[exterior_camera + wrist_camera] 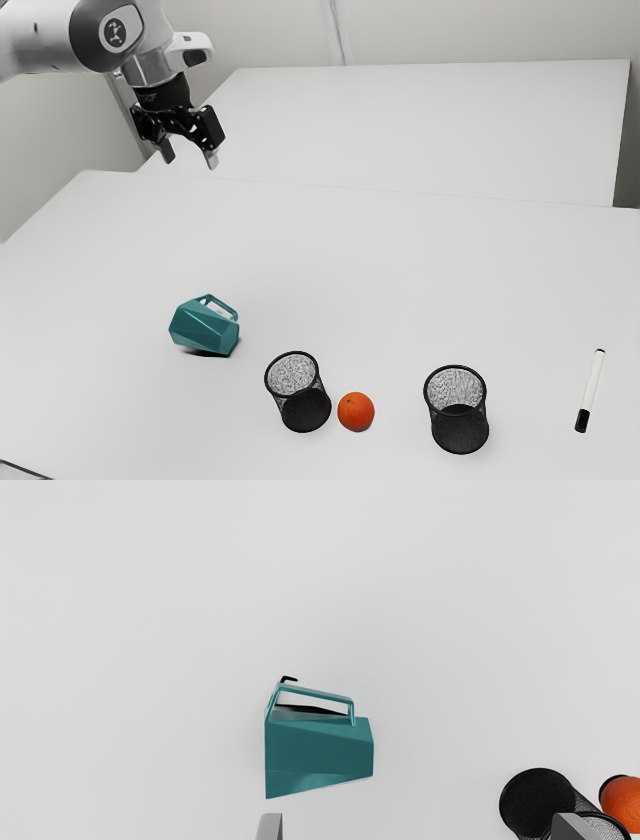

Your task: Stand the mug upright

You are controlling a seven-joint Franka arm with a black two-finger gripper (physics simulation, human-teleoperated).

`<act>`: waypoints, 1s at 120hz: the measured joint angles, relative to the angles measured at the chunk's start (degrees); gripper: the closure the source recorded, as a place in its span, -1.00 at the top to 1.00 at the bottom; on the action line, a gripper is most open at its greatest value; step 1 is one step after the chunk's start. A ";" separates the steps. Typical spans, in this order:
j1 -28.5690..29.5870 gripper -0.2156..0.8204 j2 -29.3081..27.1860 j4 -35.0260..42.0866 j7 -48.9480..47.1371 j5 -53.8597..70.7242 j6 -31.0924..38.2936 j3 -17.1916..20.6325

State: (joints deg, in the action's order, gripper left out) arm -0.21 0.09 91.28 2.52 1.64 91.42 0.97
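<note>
High exterior view slanting down, closer wrist view overhead — mug [319, 752], orange [356, 412] shared

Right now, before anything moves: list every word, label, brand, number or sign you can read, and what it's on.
Readable words, brands or numbers: none.
Round emblem on the arm: a sign, too small to make out.
Mug: no lettering seen.
Pen: no text I can make out.

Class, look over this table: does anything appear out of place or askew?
The teal, faceted mug lies on its side on the white table; odd, since both black cylindrical mesh cups stand upright.
</note>
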 joint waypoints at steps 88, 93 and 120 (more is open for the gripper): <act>12.43 0.54 -5.42 16.32 5.37 -9.29 5.64 -1.29; 13.78 0.54 -5.39 18.19 6.62 -11.38 6.73 -1.44; 19.59 0.54 -5.00 26.52 14.34 -20.78 12.41 -1.84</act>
State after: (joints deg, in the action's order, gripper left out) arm 19.38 -4.91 117.80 16.86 -19.14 103.83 -0.87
